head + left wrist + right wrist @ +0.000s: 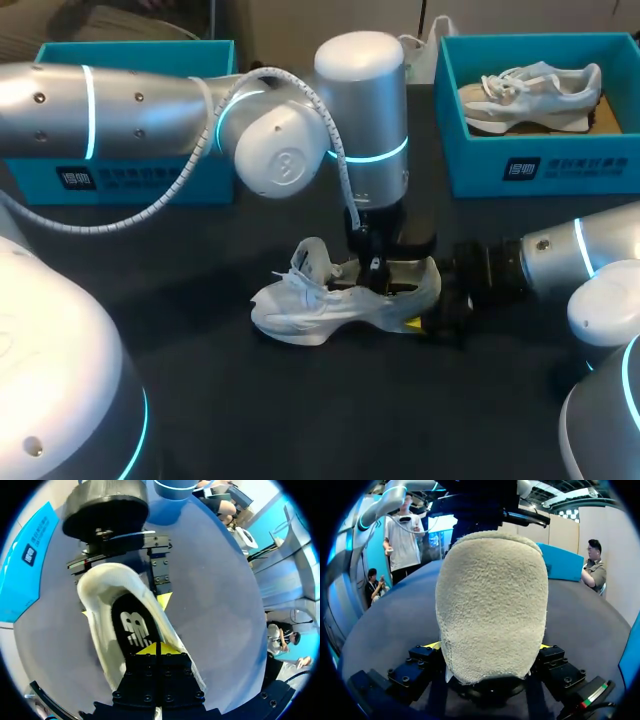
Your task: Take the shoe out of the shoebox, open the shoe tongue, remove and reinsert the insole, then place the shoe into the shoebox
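The light, soft shoe [340,295] is lying on the surface [260,400], the right end effector [489,646] clamping its stiffer heel, while the left end effector [157,650], closed narrow, is sitting on the floppy insole [132,625], probably best pinched at its edge.

A robotics lab bench: a silver left arm [150,110] banded with teal light and a matching right arm [585,250] meet low over a dark table [180,320], with a white shoe [310,310] between them; a left shoebox [120,175] and a right shoebox [580,165], both teal, stand at the far edge, a second shoe [530,95] inside the right one
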You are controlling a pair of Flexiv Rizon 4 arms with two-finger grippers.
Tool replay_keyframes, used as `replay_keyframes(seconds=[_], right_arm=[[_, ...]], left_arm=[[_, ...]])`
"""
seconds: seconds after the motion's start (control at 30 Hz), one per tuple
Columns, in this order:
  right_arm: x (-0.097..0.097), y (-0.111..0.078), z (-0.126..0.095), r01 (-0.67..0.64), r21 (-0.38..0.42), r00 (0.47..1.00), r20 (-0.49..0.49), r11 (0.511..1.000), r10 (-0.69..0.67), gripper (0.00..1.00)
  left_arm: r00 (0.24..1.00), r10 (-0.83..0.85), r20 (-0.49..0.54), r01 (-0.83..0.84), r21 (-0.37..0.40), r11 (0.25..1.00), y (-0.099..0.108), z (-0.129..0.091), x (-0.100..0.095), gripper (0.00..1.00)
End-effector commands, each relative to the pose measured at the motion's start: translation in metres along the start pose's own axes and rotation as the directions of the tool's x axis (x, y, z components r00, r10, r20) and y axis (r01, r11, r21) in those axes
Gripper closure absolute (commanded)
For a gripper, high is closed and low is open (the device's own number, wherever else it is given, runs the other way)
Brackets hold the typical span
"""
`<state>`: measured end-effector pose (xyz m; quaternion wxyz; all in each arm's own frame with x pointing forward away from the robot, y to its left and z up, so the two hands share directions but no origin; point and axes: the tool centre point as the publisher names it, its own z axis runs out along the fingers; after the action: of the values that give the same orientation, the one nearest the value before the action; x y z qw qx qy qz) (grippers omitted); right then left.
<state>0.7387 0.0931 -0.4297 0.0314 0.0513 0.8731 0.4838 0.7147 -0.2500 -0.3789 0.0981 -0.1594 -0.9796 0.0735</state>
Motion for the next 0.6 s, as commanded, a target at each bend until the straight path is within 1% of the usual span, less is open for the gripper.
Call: replay_keyframes(seconds=[0.03,0.07,0.1,0.17,0.2,0.33,0.5,0.6], right_arm=[[0.001,-0.002,0.006,0.0,0.003,1.0,0.002,1.0,0.0,1.0],[0.001,-0.002,0.006,0.0,0.003,1.0,0.002,1.0,0.0,1.0],[0.001,-0.002,0.006,0.0,0.003,1.0,0.002,1.0,0.0,1.0],[0.001,-0.002,0.006,0.0,0.003,1.0,0.002,1.0,0.0,1.0],[0.001,-0.002,0.006,0.0,0.003,1.0,0.002,1.0,0.0,1.0],[0.001,-0.002,0.006,0.0,0.003,1.0,0.002,1.0,0.0,1.0],[0.001,-0.002,0.006,0.0,0.003,1.0,0.002,1.0,0.0,1.0],[0.001,-0.002,0.006,0.0,0.003,1.0,0.002,1.0,0.0,1.0]], left_arm=[[0.999,0.012,-0.038,-0.012,0.014,1.0,0.0,0.006,-0.005,1.0],[0.999,0.022,-0.043,-0.021,0.02,1.0,0.0,0.007,-0.005,0.94],[0.999,0.011,-0.049,-0.01,0.021,1.0,0.0,0.008,-0.005,0.68],[0.999,0.012,-0.05,-0.011,0.019,1.0,0.0,0.011,-0.004,0.6],[0.999,0.015,-0.049,-0.014,0.014,1.0,0.0,0.012,-0.004,0.58],[0.999,0.021,-0.047,-0.021,0.011,1.0,-0.002,0.013,-0.002,0.58],[0.999,0.01,-0.034,-0.01,0.006,1.0,-0.002,0.018,-0.002,0.66],[1.0,0.001,-0.023,-0.001,0.003,1.0,-0.001,0.021,-0.004,0.63]])
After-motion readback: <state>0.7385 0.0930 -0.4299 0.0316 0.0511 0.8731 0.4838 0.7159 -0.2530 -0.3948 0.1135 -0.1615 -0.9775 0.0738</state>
